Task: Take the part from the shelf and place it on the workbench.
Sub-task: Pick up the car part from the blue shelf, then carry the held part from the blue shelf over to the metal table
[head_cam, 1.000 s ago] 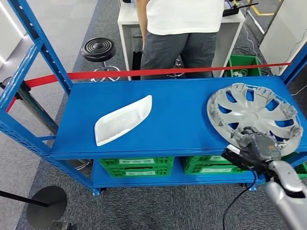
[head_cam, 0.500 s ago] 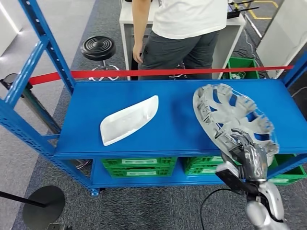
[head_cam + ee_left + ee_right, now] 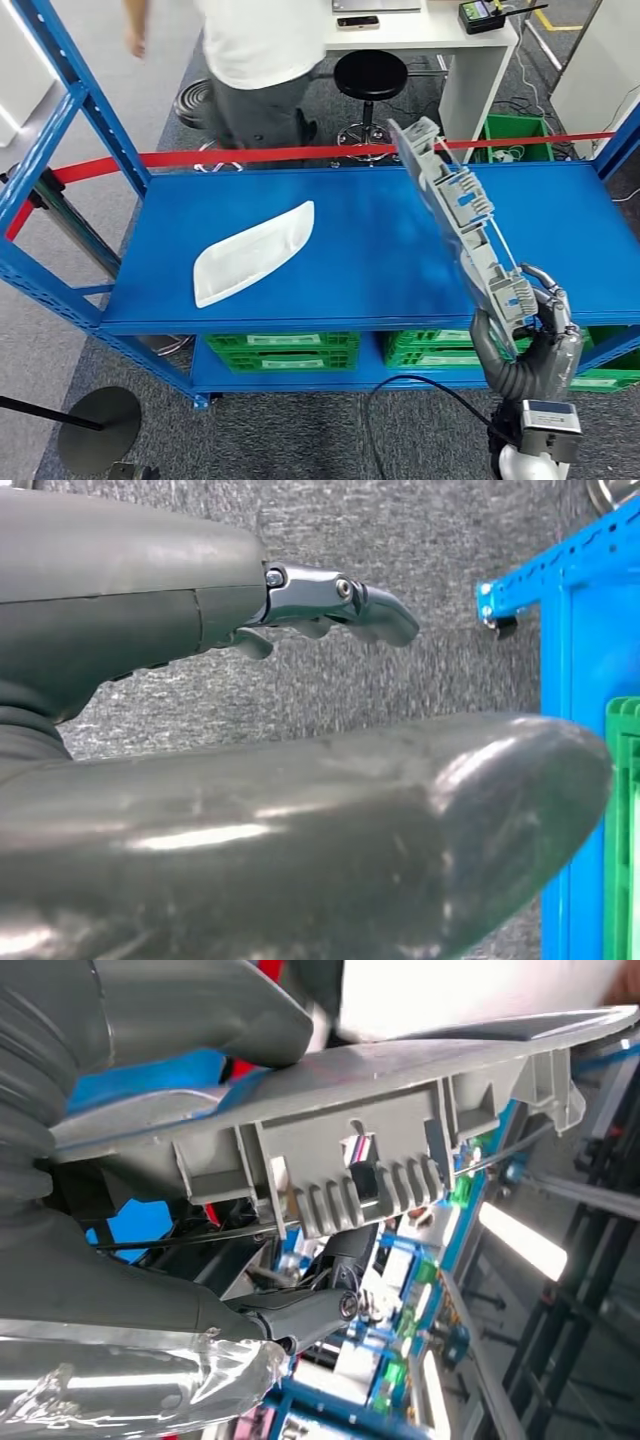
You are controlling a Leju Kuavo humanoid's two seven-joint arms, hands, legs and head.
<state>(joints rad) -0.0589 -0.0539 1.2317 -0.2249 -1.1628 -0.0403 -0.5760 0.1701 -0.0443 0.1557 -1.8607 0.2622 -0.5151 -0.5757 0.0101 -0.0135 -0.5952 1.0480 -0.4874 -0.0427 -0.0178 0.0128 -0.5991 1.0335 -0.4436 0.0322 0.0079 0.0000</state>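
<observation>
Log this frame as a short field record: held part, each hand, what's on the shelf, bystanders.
held part: silver plastic wheel cover, tilted steeply on edge, lifted above the blue metal shelf
right hand: grips the cover's lower rim
left hand: holds nothing, fingers extended
on shelf: white curved plastic trim piece
bystander: person behind the shelf

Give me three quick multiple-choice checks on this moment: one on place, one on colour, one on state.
1. Where does the white part lie?
A. On the blue shelf
B. On the floor
C. In a green crate

2. What colour is the tape behind the shelf?
A. Yellow
B. Red
C. Black

3. How is the hubcap?
A. Flat on the shelf
B. Tilted on edge, held by the right robot hand
C. Hanging from a hook

Answers: 1 A, it rests on the top deck; 2 B, a red strip spans the frame; 3 B, fingers grip its lower rim.
</observation>
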